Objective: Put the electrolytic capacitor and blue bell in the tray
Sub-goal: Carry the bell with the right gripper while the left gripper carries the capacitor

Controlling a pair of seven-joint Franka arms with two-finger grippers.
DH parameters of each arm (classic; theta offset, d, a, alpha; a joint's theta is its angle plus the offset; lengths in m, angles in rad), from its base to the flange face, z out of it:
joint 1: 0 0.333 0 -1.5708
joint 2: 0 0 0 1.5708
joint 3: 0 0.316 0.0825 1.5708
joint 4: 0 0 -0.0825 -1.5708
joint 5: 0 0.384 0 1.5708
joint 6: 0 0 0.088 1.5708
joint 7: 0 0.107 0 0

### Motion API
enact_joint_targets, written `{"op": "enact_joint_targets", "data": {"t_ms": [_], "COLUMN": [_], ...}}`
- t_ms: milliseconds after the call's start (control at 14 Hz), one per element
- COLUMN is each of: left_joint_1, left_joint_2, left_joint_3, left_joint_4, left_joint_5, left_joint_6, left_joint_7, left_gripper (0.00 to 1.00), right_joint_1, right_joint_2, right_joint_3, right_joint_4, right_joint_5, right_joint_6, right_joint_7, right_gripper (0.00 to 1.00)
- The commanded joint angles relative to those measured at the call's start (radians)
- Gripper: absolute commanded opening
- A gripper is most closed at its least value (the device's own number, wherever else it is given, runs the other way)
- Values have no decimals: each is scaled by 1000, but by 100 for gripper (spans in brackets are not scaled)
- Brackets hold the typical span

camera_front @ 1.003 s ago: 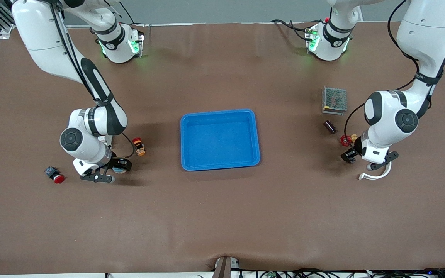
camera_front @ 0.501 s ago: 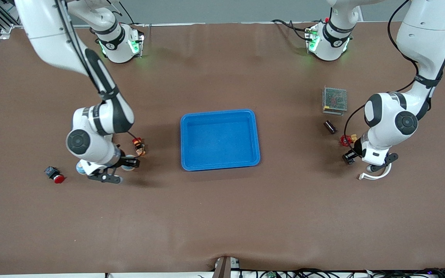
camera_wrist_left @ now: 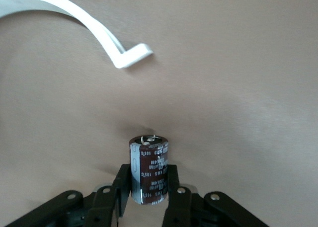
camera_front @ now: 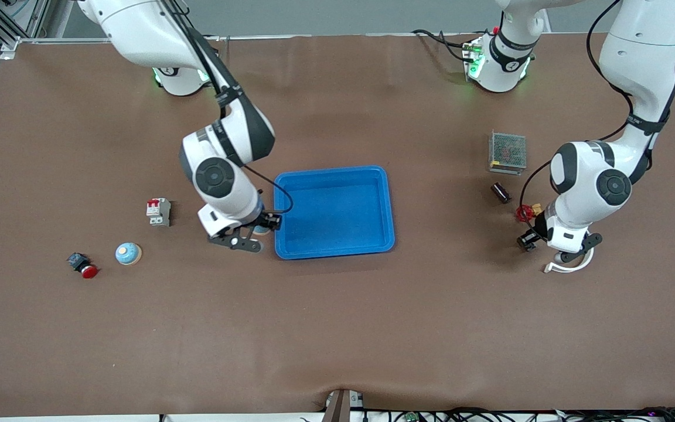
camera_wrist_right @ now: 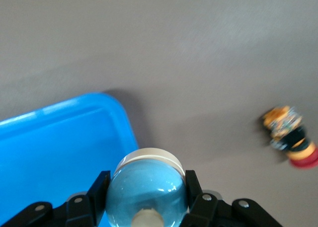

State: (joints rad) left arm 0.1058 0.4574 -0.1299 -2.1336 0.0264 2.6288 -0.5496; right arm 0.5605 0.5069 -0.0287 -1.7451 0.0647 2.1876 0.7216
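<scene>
Worktop (camera_front: 337, 328) seen from a high camera, described from the right arm's end toward the left arm's end. A red pushbutton (camera_front: 83, 265), a second blue bell (camera_front: 128, 253) and a small circuit breaker (camera_front: 158, 211) are lying near the right arm's end. The right tool (camera_front: 261, 227) is hanging over the worktop just beside the tray (camera_front: 337, 211), its fingers gripping the blue bell (camera_wrist_right: 147, 192). The bright-blue tray is sitting mid-worktop. Toward the left arm's end, a grey mesh box (camera_front: 508, 152), a loose dark capacitor (camera_front: 500, 193) and a red knob (camera_front: 524, 213) are lying near one another. The left tool (camera_front: 527, 239) is hanging low over the worktop, beside a white curved strip (camera_front: 569, 265), clamping the electrolytic capacitor (camera_wrist_left: 149, 168) upright.
</scene>
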Motion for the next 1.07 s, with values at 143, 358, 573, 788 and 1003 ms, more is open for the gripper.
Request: {"op": "enact_joint_targets", "data": {"t_ms": [143, 358, 573, 788, 1003], "left_joint_1": [-95, -152, -230, -265, -330], "left_joint_2": [-42, -46, -43, -46, -42], "left_joint_3": [-10, -36, -36, -46, -50], "left_joint_4": [9, 64, 92, 95, 150], "left_joint_5": [17, 17, 17, 17, 17], "left_joint_6": [-30, -125, -139, -147, -220], "left_joint_7": [-186, -375, -519, -605, -723], "left_gripper": [0, 0, 0, 0, 0], "right_joint_1": [79, 91, 91, 95, 95], "right_joint_2": [31, 71, 131, 186, 217], "right_joint_3": [-13, -13, -13, -13, -13], "right_joint_4": [10, 16, 67, 130, 162], "right_joint_5": [1, 3, 4, 0, 0], "right_joint_6": [9, 67, 100, 100, 101], "right_joint_7": [107, 114, 128, 141, 141], "right_gripper": [0, 0, 0, 0, 0]}}
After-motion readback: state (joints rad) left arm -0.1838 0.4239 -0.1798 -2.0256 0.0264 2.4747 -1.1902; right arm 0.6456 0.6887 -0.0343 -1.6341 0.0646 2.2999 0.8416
